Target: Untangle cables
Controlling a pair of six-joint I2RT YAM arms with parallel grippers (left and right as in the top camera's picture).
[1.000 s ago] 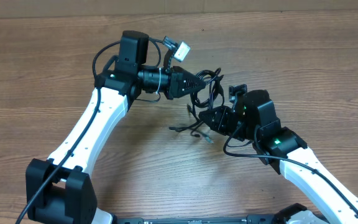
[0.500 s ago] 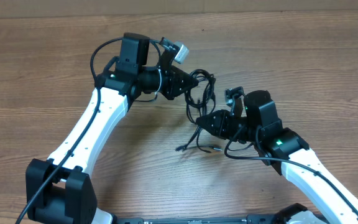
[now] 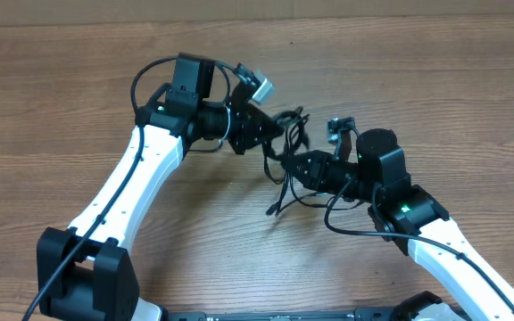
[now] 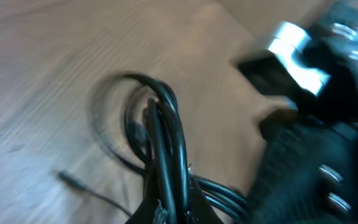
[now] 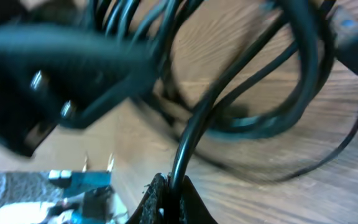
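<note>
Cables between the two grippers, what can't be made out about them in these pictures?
- Overhead: how many cables there are and where they cross; too thin, and the left gripper and right gripper cover the tangle.
- Left wrist: single strands; motion blur merges them, and the bottom edge cuts off the grip.
- Right wrist: where the loops lead; blurred, and they run off the top edge.
</note>
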